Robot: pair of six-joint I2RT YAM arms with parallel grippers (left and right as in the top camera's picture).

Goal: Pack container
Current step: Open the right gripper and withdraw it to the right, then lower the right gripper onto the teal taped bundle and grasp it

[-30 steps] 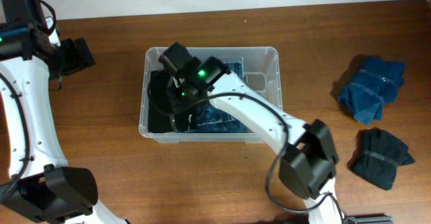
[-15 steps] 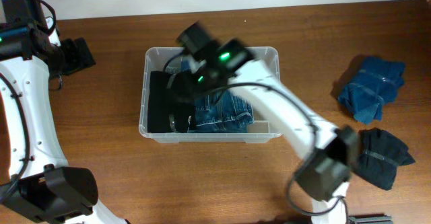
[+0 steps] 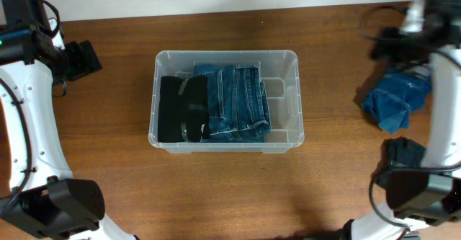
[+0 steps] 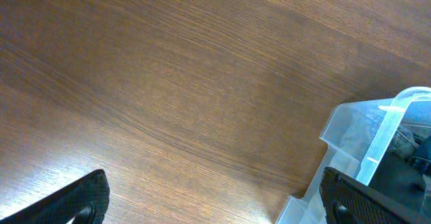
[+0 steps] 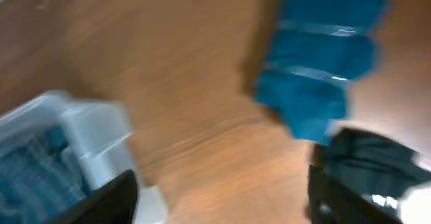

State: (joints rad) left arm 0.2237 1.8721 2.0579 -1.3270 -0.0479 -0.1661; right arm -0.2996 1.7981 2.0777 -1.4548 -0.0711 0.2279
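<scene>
The clear container (image 3: 225, 52) stands mid-table. Inside lie a black folded garment (image 3: 180, 109) on the left and folded blue jeans (image 3: 238, 101) beside it; the right end of the tub is bare. My right gripper (image 3: 380, 45) is blurred at the far right, above a blue cloth bundle (image 3: 396, 96). In the right wrist view the right gripper (image 5: 222, 197) is open over bare wood, with the container (image 5: 87, 130) to its left. My left gripper (image 3: 86, 58) hangs open left of the tub. In the left wrist view the left gripper (image 4: 215, 210) spans empty table beside the container's corner (image 4: 377, 130).
A black cloth bundle (image 3: 412, 164) lies at the right, just below the blue one. In the right wrist view the blue bundle (image 5: 323, 49) and the black bundle (image 5: 370, 163) sit on the right. Bare wood lies between the tub and the bundles.
My right arm has swung out of the container to the far right, and its jaws have opened. The jeans stay in the tub. The left arm has not moved.
</scene>
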